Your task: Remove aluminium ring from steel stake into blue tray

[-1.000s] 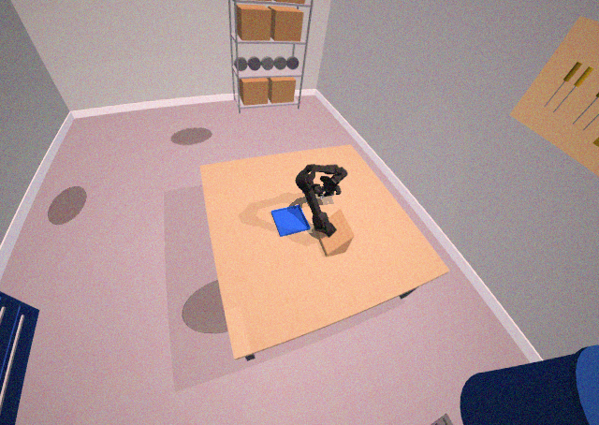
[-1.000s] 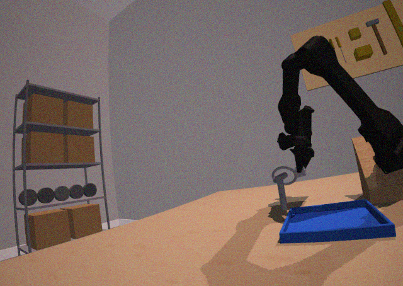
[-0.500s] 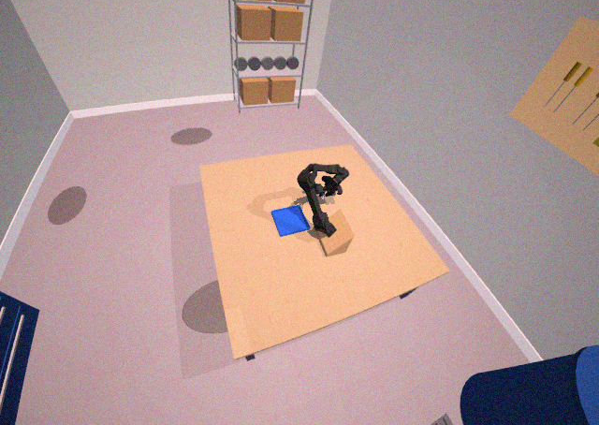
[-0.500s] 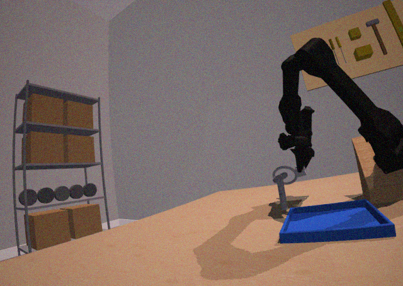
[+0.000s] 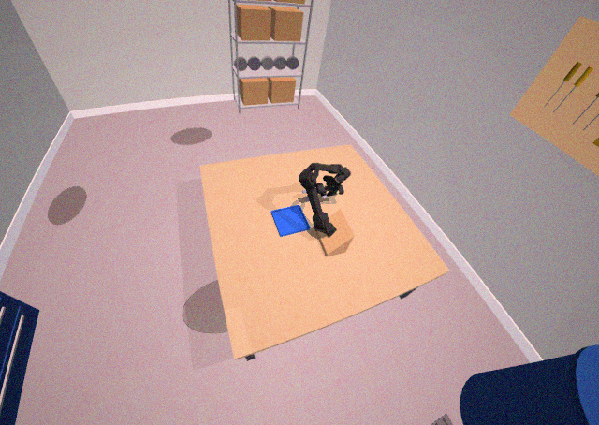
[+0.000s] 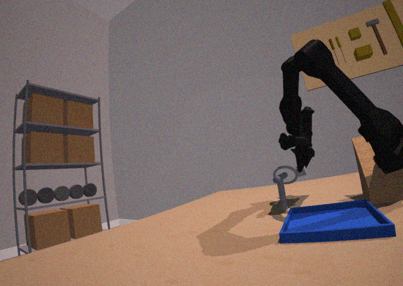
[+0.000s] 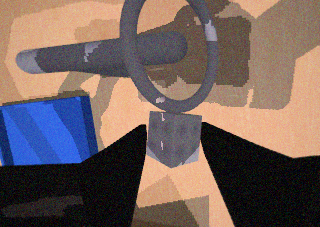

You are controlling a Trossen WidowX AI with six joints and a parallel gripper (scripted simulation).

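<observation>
A: Pincer [image 6: 302, 170] [image 7: 172, 129]?
B: Pinching the ring's tab [image 7: 173, 139].
A: Ring [image 6: 285, 174] [image 7: 215, 54]?
B: Tilted, up at the stake's cross-bar [image 6: 280, 177] [image 7: 155, 48], above the tabletop [image 5: 270, 285] [image 6: 146, 250] [image 7: 260, 132].
A: Tray [image 5: 290, 220] [image 6: 337, 237] [image 7: 91, 129]?
B: Blue, near the stake [image 6: 282, 194], ring outside it.

Free room: open air over the tray [image 5: 290, 220] [image 6: 338, 236] [image 7: 45, 132], no cover; low walls all round.
Obstacle, wrist view: cross-bar [image 6: 283, 176] [image 7: 75, 58], running from the ring's [image 6: 285, 166] [image 7: 213, 62] opening towards 9 o'clock, ahead of the claw [image 5: 325, 196] [image 6: 302, 170] [image 7: 172, 129].
Obstacle, exterior view: upright stake [image 6: 282, 193], near the tray at 10 o'clock.
Obstacle, exterior view: wooden block [image 5: 338, 239] [image 6: 379, 185], 4 o'clock from the claw.
</observation>
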